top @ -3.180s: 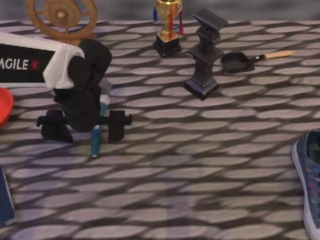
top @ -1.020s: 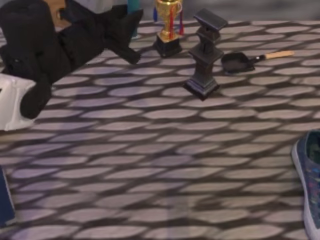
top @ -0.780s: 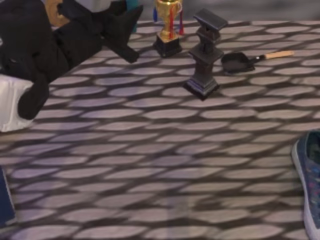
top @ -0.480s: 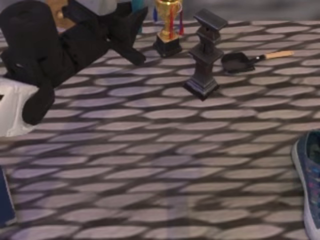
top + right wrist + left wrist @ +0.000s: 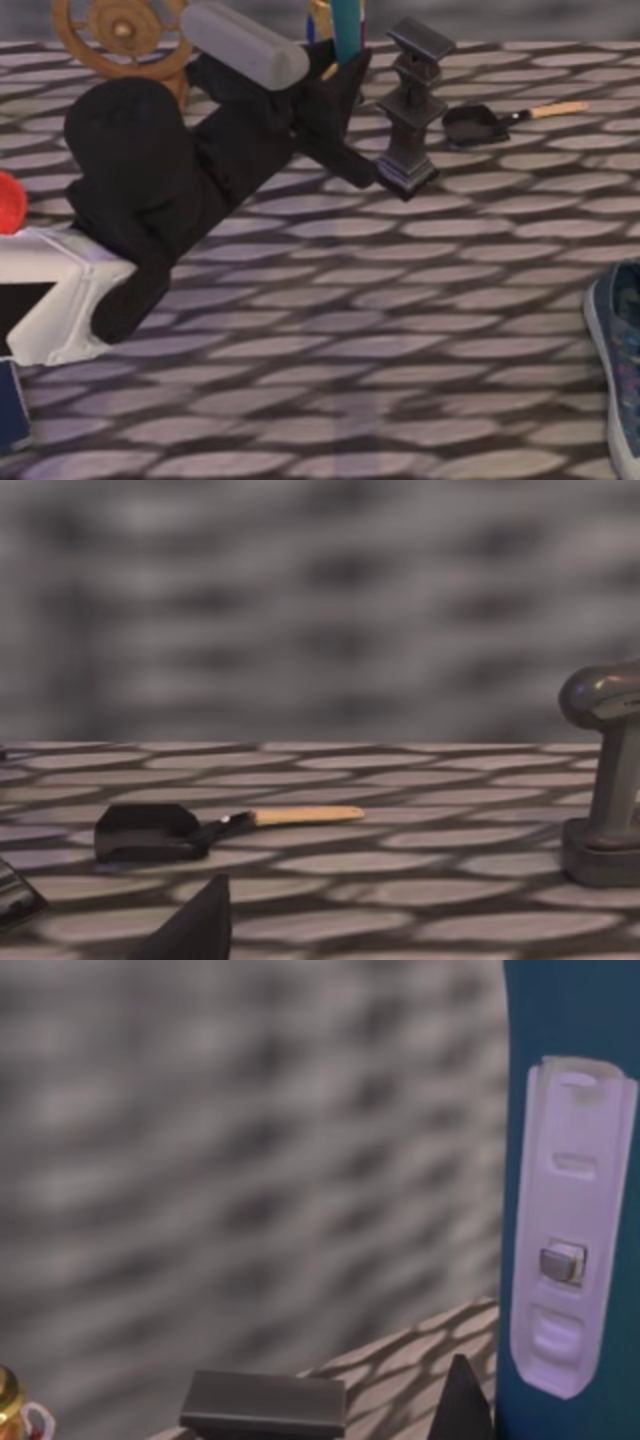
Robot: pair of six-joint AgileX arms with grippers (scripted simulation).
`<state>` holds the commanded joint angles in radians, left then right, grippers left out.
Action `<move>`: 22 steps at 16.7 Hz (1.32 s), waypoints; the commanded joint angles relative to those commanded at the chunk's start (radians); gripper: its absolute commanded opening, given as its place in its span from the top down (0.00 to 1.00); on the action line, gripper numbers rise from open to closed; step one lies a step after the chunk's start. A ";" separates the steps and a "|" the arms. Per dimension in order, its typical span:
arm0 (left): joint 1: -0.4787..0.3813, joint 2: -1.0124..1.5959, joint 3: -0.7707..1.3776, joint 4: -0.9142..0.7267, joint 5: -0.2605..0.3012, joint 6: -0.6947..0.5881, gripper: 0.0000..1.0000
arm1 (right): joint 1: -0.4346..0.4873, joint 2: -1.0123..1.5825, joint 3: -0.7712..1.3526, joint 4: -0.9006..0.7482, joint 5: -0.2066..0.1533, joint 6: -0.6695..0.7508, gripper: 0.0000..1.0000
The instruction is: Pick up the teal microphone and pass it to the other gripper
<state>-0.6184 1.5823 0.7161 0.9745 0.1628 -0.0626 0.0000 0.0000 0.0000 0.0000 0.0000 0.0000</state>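
The teal microphone (image 5: 346,28) stands upright at the top view's back middle, its upper end cut off by the frame edge. My left gripper (image 5: 345,80) is shut on it, lifted high over the table, just left of the black pedestal (image 5: 410,110). In the left wrist view the teal handle with its white switch strip (image 5: 570,1210) fills one side, with one black fingertip (image 5: 462,1405) beside it. The white head is out of view. The other gripper, my right gripper (image 5: 195,925), is outside the top view; only a black point of it shows in the right wrist view.
A wooden wheel (image 5: 120,35) stands at the back left. A gold trophy (image 5: 320,15) is mostly hidden behind my left arm. A black pan with a wooden handle (image 5: 480,122) lies right of the pedestal. A blue shoe (image 5: 620,350) sits at the right edge.
My left gripper took the microphone off the table at the left, lifted it toward the back left, then carried it right. It now hangs in front of the trophy, near the pedestal.
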 joint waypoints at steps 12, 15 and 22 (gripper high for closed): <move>-0.007 -0.004 -0.004 0.005 -0.007 -0.002 1.00 | 0.001 0.002 0.001 0.001 -0.001 0.000 0.00; -0.007 -0.004 -0.004 0.005 -0.007 -0.002 1.00 | 0.038 0.067 0.046 0.025 -0.027 -0.004 0.00; -0.007 -0.004 -0.004 0.005 -0.007 -0.002 1.00 | 0.234 0.537 0.334 0.196 -0.165 -0.020 0.00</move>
<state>-0.6256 1.5784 0.7119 0.9797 0.1557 -0.0647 0.2341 0.5374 0.3338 0.1962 -0.1650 -0.0203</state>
